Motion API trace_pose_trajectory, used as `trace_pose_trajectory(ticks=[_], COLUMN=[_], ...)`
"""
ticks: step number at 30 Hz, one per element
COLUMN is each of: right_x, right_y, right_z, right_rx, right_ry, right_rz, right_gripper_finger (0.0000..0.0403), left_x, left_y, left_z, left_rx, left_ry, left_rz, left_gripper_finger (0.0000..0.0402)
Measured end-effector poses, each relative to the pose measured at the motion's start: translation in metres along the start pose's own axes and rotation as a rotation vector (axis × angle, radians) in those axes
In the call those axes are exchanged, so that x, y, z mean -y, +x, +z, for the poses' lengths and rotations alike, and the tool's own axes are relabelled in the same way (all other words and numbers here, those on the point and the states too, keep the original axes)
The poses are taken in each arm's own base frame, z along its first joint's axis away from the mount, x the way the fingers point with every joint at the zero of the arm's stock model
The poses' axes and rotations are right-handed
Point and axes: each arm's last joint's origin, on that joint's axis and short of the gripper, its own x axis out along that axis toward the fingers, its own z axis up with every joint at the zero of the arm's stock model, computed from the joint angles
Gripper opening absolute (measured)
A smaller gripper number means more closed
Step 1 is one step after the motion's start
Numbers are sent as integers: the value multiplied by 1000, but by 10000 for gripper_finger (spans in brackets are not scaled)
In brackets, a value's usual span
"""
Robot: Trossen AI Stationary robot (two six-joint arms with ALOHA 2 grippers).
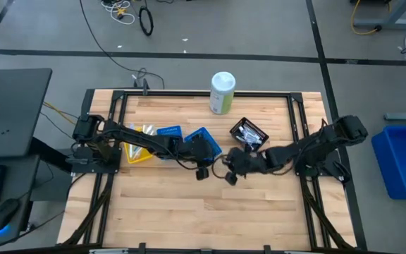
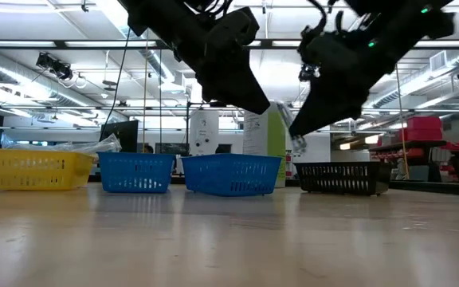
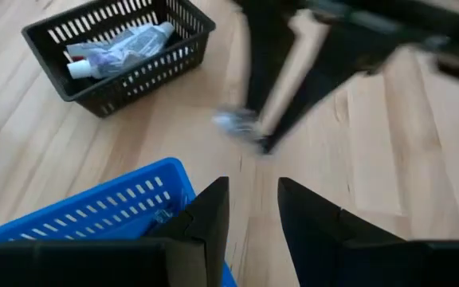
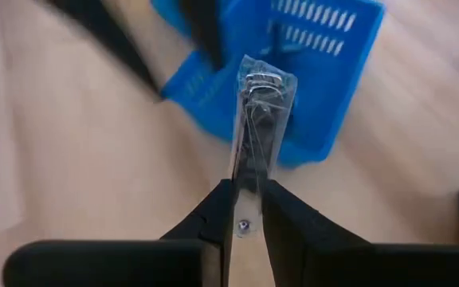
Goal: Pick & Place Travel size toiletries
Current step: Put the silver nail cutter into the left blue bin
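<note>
My right gripper (image 4: 245, 209) is shut on a dark razor in a clear wrapper (image 4: 257, 112), above the table near its middle, just on the near side of a blue basket (image 4: 309, 64). In the low view the wrapped razor (image 2: 296, 142) hangs below that gripper (image 2: 303, 127), well above the table. Next to it, toward the table's left, my left gripper (image 3: 249, 199) is open with nothing between its fingers, over the near rim of the same blue basket (image 3: 94, 211). A black basket (image 3: 118, 48) holds white toothpaste tubes (image 3: 122, 49). My right gripper pinches the wrapper's near end (image 4: 248, 179) between its two fingers. The fingers slant down from the table's right, and the packet runs on past the fingertips in line with them. The packet is lifted clear of the table and of the baskets.
A tall white and green canister (image 1: 222, 92) stands at the far edge. A yellow basket (image 1: 139, 152) and a second blue basket (image 1: 168, 132) sit to the left, under my left arm. The near half of the table (image 1: 203, 219) is bare wood.
</note>
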Motion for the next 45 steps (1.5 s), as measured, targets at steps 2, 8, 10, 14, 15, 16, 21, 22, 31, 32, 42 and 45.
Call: trace_pose_trajectory(ticks=[2,8,10,14,15,16,21,22,31,32,42,45], right_x=[10,24,25,23,22,22,21,21,16,16,18,18], right_y=[5,13,13,14,14,14,14,14,13,13,13,13], right_z=[6,14,14,20,22,22,24,24,31,31,32,32], right_rx=[-6,-65,-63,0,12,21,37,40,117,117,109,109], right_ry=[-21,-172,-257,-351,-361,-370,-404,-405,-420,-420,-403,-401], right_rz=[-14,60,77,89,91,93,101,106,152,164,167,166], right_gripper_finger=[59,60,60,60,60,61,61,61,62,62,67,81], left_x=[0,-4,-6,-6,-5,-5,-5,-5,-4,-4,-5,-5], left_y=[0,0,0,1,1,1,1,1,1,1,1,1], left_z=[0,1,1,2,1,1,2,2,6,5,5,5], left_rx=[5,20,20,10,7,6,10,16,52,48,40,42], left_ry=[-3,75,99,136,152,161,179,178,199,200,185,166], left_rz=[11,133,135,53,34,26,29,30,27,27,34,56], left_gripper_finger=[119,126,136,162,168,175,192,193,173,164,72,57])
